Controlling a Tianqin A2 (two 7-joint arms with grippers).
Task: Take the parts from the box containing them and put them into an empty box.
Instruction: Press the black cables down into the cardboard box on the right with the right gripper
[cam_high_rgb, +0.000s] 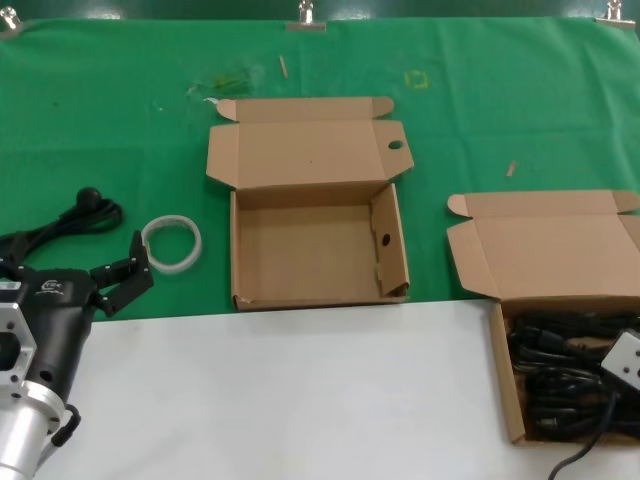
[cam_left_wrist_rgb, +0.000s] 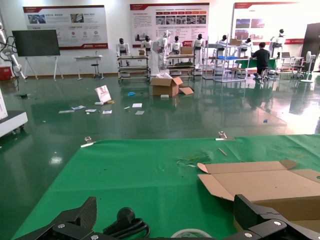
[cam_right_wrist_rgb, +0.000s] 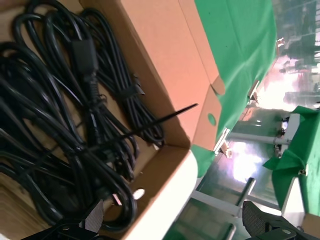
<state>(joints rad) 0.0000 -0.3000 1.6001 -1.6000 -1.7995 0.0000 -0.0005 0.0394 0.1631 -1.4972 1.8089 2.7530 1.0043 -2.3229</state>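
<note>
Cords lie heaped in the full box, directly under the right gripper, whose pale housing sits low over the pile at the table's near right edge. From the right wrist view the black cords fill the cardboard floor in tangled loops, a plug lying among them, and the gripper's fingers stand wide apart, one tip over the bundle, the other out past the box wall; nothing is clamped between them. Away to that gripper's left, mid-table, the empty box sits with its lid folded back, an oval hole near the lid's corner. The left gripper hovers at the near left, fingers spread and empty, with a white ring just ahead of its tips and a stray black cord lying beyond it on the green cloth. In the left wrist view that cord's plug shows between the open fingers.
</note>
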